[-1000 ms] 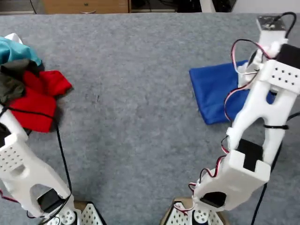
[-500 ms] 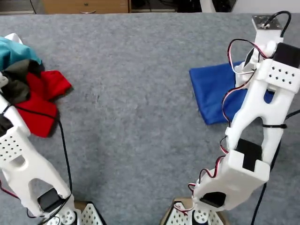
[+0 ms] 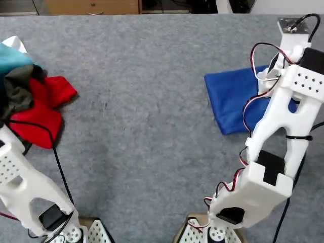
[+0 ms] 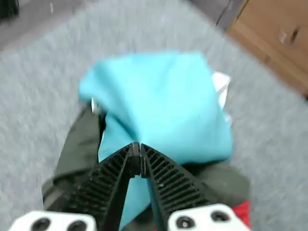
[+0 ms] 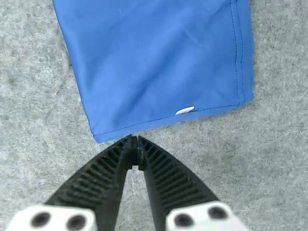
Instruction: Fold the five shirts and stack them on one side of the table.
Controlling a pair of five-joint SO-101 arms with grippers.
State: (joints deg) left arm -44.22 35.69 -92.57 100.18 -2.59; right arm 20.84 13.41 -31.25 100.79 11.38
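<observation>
A loose pile lies at the table's left edge: a teal shirt (image 3: pixel 12 58) on top, a dark olive shirt (image 3: pixel 20 88), a red shirt (image 3: pixel 43 109) and a scrap of white cloth (image 3: pixel 15 43). My left gripper (image 4: pixel 139 153) hovers shut over the teal shirt (image 4: pixel 163 106) and the dark olive shirt (image 4: pixel 79 154), with no cloth showing between its fingers. A folded blue shirt (image 3: pixel 230 101) lies flat at the right. My right gripper (image 5: pixel 135 143) is shut and empty, its tips just off one hem of the blue shirt (image 5: pixel 154 62), over bare grey surface.
The grey felt table top (image 3: pixel 142 126) stretches wide between the pile and the blue shirt. A wooden cabinet (image 3: pixel 91 6) stands beyond the far edge. The right arm (image 3: pixel 283 116) covers part of the blue shirt, and a black cable (image 3: pixel 58 162) trails from the left arm.
The left arm has drawn back toward the front-left corner, and the pile's dark shirt has shifted slightly. The right arm only swayed a little and returned.
</observation>
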